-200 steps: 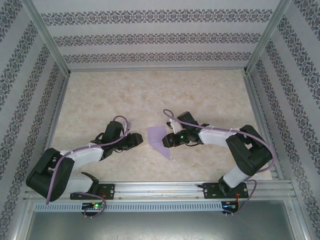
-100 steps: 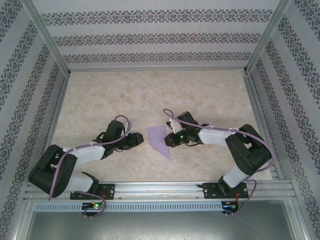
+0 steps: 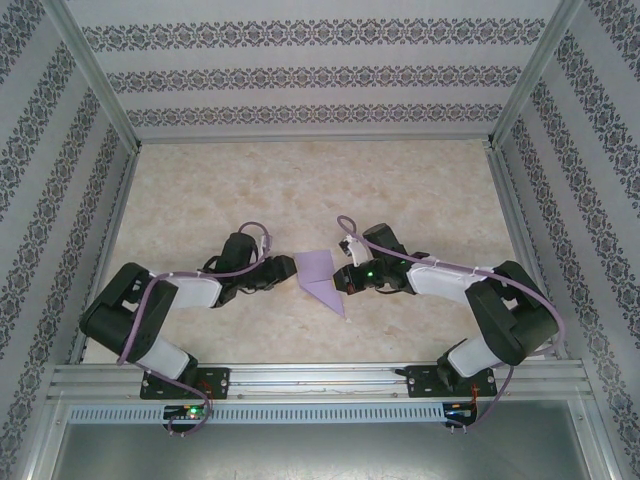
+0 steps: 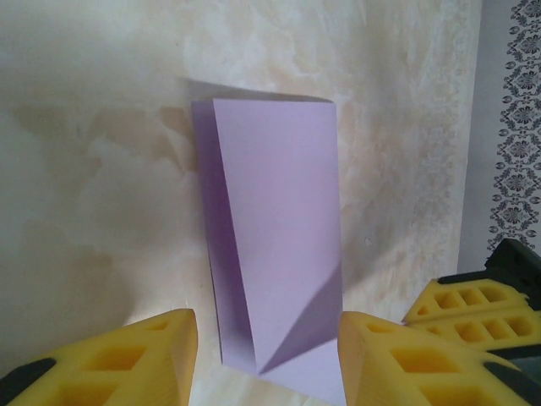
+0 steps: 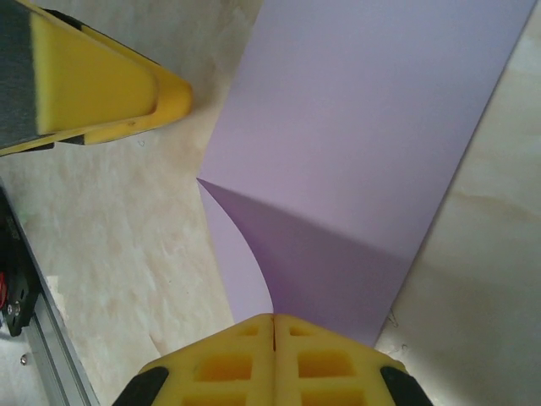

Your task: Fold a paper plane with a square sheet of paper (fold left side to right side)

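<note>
Near edge: rail [image 3: 320,378] carrying left arm [image 3: 140,315] and right arm [image 3: 505,320], elbows swung outward, forearms angled in toward the middle of the desk [image 3: 300,190].

Next out, left gripper [image 3: 283,276]: released, jaws apart, straddling the near end of the sheet in the left wrist view, no contact made out. Opposite, right gripper [image 3: 344,281]: clenched, pads [image 5: 228,368] flush together, tips right at the paper's edge in the right wrist view. Cannot tell of any paper nipped between them.

Between the two: square sheet of paper [image 3: 318,272], flat on the desk, already doubled over into a narrow panel. Top layer skewed, a sliver of under layer showing along one long side. Darker triangular fold at the corner by the right gripper.

Judged step: left-over-right fold laid but not set, crease soft, edges out of line. Pointed nose already shaped, so well along in the task.

Next move, by estimate: pin one side, square the edges, run a closed tip along the fold. Light pressure only, thin paper apt to slide or buckle.

Farther out: bare marbled desk, then patterned back wall [image 3: 320,75].
</note>
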Motion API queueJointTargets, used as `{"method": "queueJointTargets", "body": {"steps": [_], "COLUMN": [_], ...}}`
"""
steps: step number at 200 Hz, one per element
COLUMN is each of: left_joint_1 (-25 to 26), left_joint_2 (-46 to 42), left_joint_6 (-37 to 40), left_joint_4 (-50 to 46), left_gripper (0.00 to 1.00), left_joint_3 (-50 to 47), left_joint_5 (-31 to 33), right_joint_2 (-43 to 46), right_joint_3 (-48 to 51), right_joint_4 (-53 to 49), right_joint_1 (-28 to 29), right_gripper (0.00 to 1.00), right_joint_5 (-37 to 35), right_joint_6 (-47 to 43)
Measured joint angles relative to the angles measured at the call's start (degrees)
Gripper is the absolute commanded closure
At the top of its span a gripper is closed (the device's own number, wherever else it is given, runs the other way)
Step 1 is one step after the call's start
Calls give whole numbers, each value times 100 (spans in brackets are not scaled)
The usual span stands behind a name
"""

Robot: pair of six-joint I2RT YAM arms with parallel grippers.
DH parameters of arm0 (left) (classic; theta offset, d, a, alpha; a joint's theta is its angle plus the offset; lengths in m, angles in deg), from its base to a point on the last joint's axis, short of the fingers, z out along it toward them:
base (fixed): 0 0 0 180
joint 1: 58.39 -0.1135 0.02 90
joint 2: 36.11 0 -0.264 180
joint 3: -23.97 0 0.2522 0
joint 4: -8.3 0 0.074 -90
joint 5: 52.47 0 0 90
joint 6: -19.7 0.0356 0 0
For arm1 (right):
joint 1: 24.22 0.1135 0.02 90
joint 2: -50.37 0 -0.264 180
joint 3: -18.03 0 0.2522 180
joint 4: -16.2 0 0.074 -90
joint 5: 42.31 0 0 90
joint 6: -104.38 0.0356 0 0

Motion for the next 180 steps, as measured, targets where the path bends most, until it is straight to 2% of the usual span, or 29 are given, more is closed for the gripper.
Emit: {"method": "queueJointTargets", "body": {"steps": [33, 60, 102, 120, 143, 180], "left_joint_1": [22, 44, 146, 170, 179, 227], "left_joint_2": [380, 667, 1084, 1147, 1147, 1113], "left_joint_6": [-87, -177, -271, -254, -234, -232], "left_joint_4": [269, 503, 710, 713, 708, 693], "left_gripper": [55, 61, 81, 91, 97, 98], "left_joint_3": [138, 243, 479, 511, 514, 514], "left_joint_5": [-111, -208, -262, -262, -249, -227], "right_joint_2": [70, 131, 131, 133, 155, 684], "right_joint_3": [39, 63, 131, 149, 179, 184], "right_joint_4": [76, 116, 146, 153, 109, -348], "right_joint_1": [-37, -37, -70, -114, -149, -144], "right_gripper": [100, 100, 100, 89, 72, 61], "right_joint_5": [72, 120, 136, 129, 68, -407], "right_joint_6": [37, 44, 46, 72, 118, 103]}}
